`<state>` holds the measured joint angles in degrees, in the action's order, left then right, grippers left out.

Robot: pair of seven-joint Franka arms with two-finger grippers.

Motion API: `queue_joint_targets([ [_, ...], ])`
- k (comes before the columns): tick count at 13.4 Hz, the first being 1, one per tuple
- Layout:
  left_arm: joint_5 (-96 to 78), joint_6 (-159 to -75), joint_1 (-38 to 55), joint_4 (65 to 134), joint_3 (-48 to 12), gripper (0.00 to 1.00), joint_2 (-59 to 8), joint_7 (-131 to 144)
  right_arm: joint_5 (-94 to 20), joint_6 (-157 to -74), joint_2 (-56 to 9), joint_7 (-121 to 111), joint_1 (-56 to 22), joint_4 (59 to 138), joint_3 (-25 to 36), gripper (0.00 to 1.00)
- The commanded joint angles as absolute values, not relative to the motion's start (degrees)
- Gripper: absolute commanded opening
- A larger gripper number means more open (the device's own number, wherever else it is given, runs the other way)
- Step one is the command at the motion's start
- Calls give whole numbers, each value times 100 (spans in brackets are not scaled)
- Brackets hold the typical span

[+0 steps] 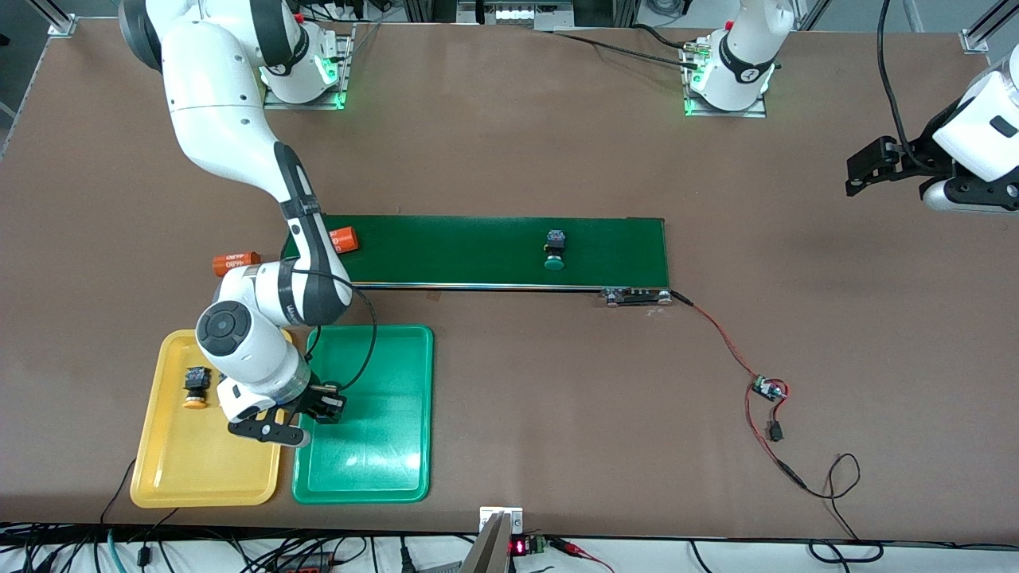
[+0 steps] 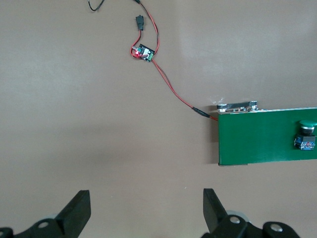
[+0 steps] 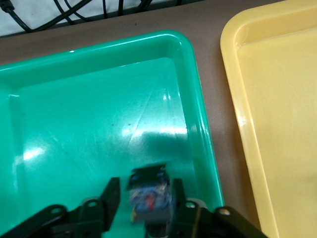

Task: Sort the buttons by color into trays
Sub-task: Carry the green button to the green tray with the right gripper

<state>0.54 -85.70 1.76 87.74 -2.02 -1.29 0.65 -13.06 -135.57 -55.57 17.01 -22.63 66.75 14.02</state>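
A brown counter point(image 1: 509, 159) holds a long dark-green belt point(image 1: 478, 251), with a yellow tray point(image 1: 171, 477) and a green tray point(image 1: 398, 477) side by side nearer the front camera, toward the right arm's end.

The right hand point(image 3: 141, 198) hangs low over the green tray, at the edge beside the yellow tray. Between its fingers point(image 3: 111, 196) sits a button point(image 3: 148, 198) with a black body; its cap is hidden. One finger touches it, while a gap shows at the other, so the hand is narrow and appears to be letting go. The position suggests this is a green button being dropped where it belongs.

A yellow-capped button point(image 1: 195, 386) lies in the yellow tray, already sorted. A green-capped button point(image 1: 555, 249) lies on the belt, not yet sorted.

Two orange cylinders point(image 1: 344, 239) lie at the belt's end toward the right arm, one on it, one just off.

The left hand point(image 2: 146, 213) waits with fingers wide and empty, over bare counter past the belt's end toward the left arm.
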Motion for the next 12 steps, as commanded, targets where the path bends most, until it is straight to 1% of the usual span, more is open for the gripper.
queue_joint_targets([
  [1, 132, -8429, 167, 8569, -202, 100, -202, -53, -1441, -13195, -5407, 1556, -2215, 6460, 1310, 100],
  [3, 132, -8429, 193, 8569, -202, 100, -202, -44, -1424, -12816, -5152, 1564, -2258, 6486, 1310, 100],
  [7, 132, -8402, 193, 8569, -202, 100, -202, -44, -1415, -12280, -4116, 1906, -2907, 7433, 1327, 100],
  [10, 123, -8402, 193, 8561, -202, 100, -202, -53, -1389, -11831, -3535, 1995, -3330, 8014, 1327, 100],
  [12, 123, -8402, 193, 8561, -202, 100, -202, -53, -1371, -11603, -3288, 1969, -3559, 8165, 1345, 100],
])
